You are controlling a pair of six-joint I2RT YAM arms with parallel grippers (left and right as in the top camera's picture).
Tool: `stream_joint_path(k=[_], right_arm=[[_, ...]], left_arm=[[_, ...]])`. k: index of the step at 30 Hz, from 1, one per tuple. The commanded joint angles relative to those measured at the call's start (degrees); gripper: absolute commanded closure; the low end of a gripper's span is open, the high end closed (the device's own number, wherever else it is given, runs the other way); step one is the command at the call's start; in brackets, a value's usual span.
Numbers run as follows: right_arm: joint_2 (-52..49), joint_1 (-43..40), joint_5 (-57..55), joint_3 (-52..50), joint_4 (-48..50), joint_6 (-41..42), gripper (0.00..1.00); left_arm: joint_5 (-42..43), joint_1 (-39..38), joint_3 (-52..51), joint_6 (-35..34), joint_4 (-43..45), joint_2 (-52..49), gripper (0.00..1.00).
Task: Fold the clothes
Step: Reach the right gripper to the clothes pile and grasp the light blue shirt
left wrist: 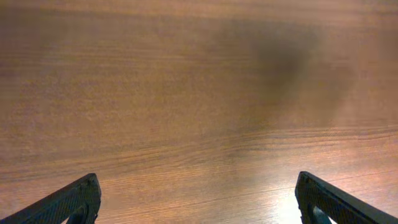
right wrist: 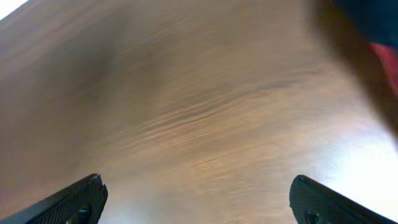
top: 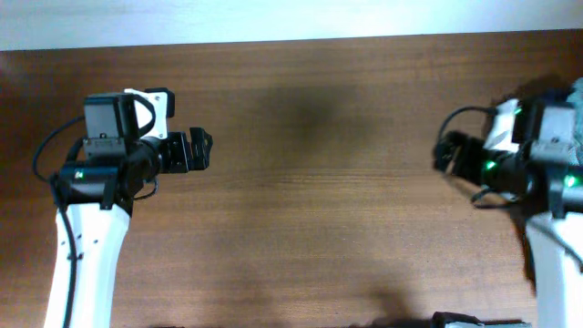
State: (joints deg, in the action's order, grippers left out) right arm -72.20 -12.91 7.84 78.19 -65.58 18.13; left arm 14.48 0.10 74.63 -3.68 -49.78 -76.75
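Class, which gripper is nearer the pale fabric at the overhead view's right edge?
Right. The right gripper is a short way inward from the pale fabric; the left gripper is across the table at the opposite side.

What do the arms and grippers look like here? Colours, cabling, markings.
White lower links on left arm and right arm, black joint housings, looped black cables, small green lights. Black-and-white camera block on each wrist. Both left gripper and right gripper are black with dark matte fingers. No markings legible.
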Motion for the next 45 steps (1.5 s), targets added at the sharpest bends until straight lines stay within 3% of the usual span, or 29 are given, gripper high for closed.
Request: stream_joint_path(k=[1, 7, 12, 19, 26, 30, 31, 34, 36, 42, 45], right_arm=[[-5.6, -10.69, -5.35, 5.05, -0.31, 6.27, 0.01], [-17.51, -29.77, -4.96, 13.33, -1.86, 11.56, 0.02], [-25.73, -37.44, -3.76, 14.19, 1.11, 12.83, 0.02], [-34.86, -38.84, -0.74, 14.19, 10.82, 12.9, 0.02], [-38.01, -38.82, 2.32, 14.19, 19.47, 19.08, 0.03], [-40.52, -38.82, 2.29, 14.16, 20.11, 19.45, 0.18], [-40.89, -38.82, 2.34, 14.16, 19.96, 19.45, 0.28], [-41.55, -38.82, 3.19, 14.19, 19.32, 19.45, 0.7], [-40.24, -38.99, 8.7, 14.97, 19.08, 19.45, 0.87], [-30.84, -36.59, 26.4, 22.69, 18.4, 18.29, 0.96], [-22.73, -29.68, 27.47, 26.93, 16.04, 15.5, 0.96]], left_arm=[[-0.2, -0.22, 1.07, 0.9, -1.38, -1.7, 0.0], [-0.2, -0.22, 1.07, 0.87, -2.86, -2.03, 0.0], [-0.2, -0.22, 1.07, 0.87, -3.02, -2.03, 0.0], [-0.17, -0.22, 1.07, 0.87, -3.08, -2.03, 0.0], [-0.17, -0.22, 1.07, 0.87, -4.13, -2.03, 0.0], [-0.2, -0.22, 1.07, 0.87, -5.01, -2.03, 0.0], [-0.17, -0.22, 1.07, 0.87, -5.03, -2.03, 0.0], [-0.17, -0.22, 1.05, 0.87, -5.07, -2.03, 0.0], [-0.17, -0.22, 1.07, 0.87, -5.22, -2.03, 0.0], [-0.39, -0.22, 1.07, 0.9, -4.48, -2.03, 0.0], [-0.39, -0.22, 1.07, 0.9, -2.38, -2.05, 0.0]])
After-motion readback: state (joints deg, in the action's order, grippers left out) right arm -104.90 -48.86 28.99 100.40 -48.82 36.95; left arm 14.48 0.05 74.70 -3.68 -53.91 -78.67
